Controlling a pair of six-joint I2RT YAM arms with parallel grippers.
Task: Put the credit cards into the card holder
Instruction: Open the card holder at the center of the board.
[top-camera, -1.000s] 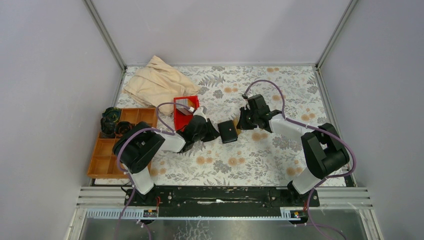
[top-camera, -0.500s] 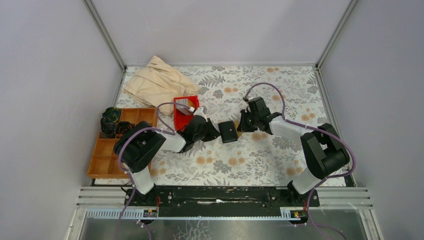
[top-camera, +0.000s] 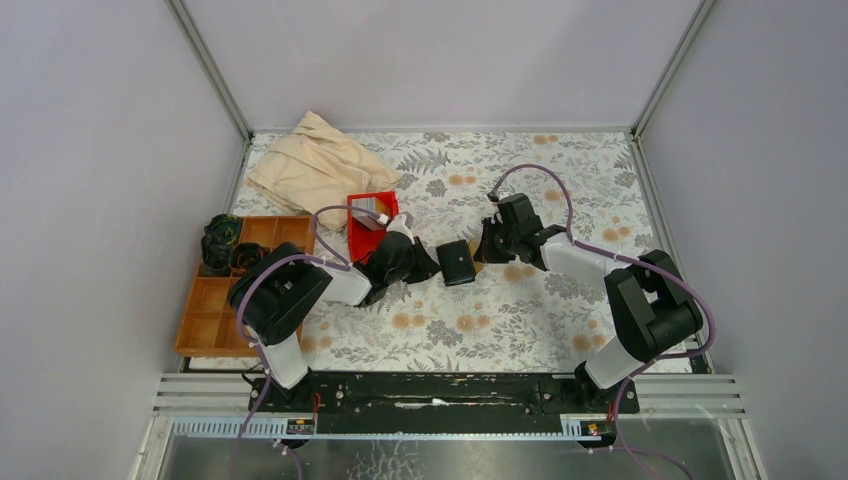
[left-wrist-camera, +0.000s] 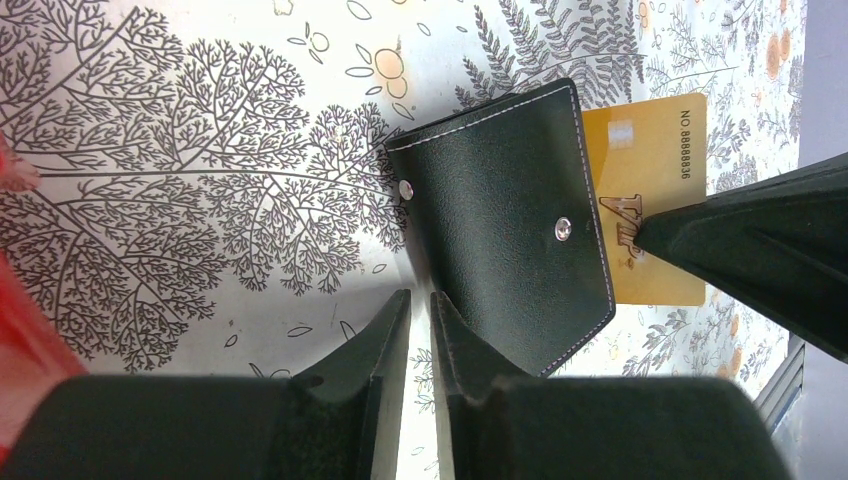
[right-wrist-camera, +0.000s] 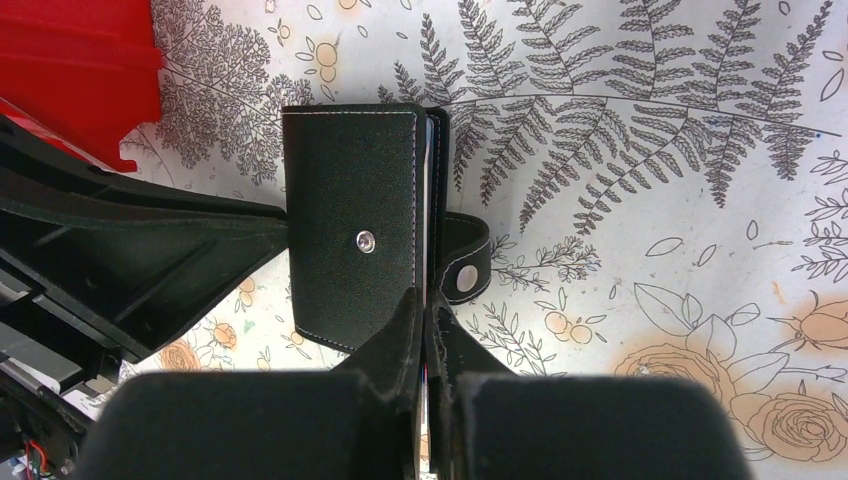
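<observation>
left gripper (left-wrist-camera: 418, 300): low over the floral table (top-camera: 520, 310), jaws a narrow slit apart with only tablecloth showing between them; one fingertip touches the card holder's left edge
card holder (right-wrist-camera: 350, 230): black, lying flat in the middle of the table between the two grippers, snap stud facing up
clasp tab (right-wrist-camera: 462, 258): undone, curled on the cloth just beside the holder's right side
right gripper (right-wrist-camera: 424, 305): pressed together on the gold card (left-wrist-camera: 650, 170), pinching it edge-on at the holder's right side
gold card: partly tucked under the holder's cover, the rest sticking out on the side away from the left gripper
red bin (top-camera: 362, 240): behind the left gripper, near it
brown tray (top-camera: 205, 320): at the table's left edge
beige cloth (top-camera: 315, 165): crumpled in the far left corner
</observation>
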